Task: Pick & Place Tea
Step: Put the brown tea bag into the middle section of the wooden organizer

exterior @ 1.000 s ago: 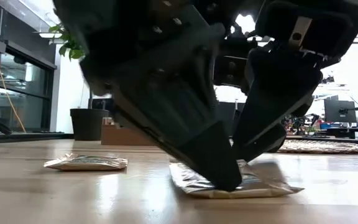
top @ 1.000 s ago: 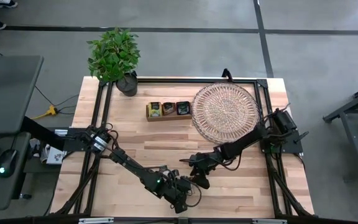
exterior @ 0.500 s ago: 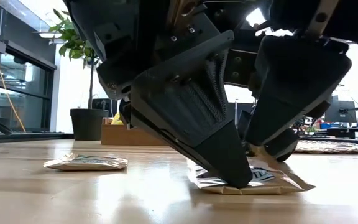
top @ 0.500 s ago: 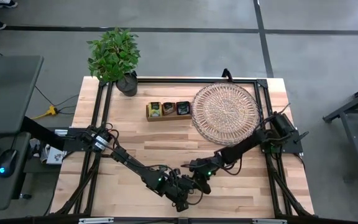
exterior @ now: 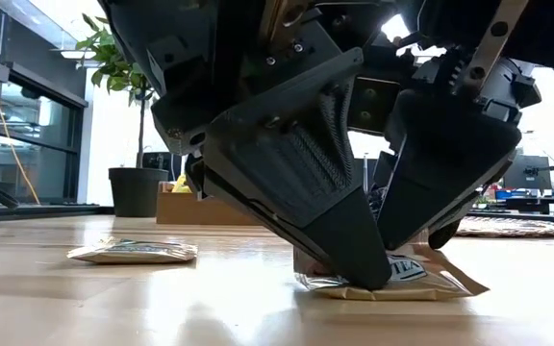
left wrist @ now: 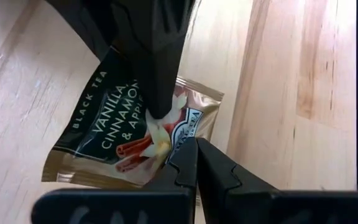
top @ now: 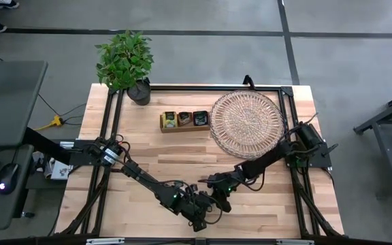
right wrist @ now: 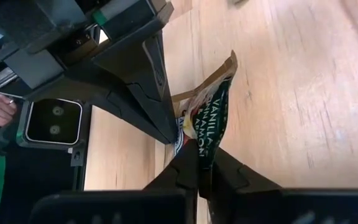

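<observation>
Sachet (exterior: 392,277) lies on tabletop (top: 271,197), near front edge. Right end effector (right wrist: 199,163) pinches its edge, lifting that corner. Left end effector (left wrist: 196,163), fingers together (holding nothing), presses the sachet flat. Tray (top: 247,122) lies far-right of both.

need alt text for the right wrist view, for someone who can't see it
The right gripper pinches the edge of a dark vanilla-cinnamon tea sachet on the wooden table. The left gripper presses down on the sachet's other side.
</observation>
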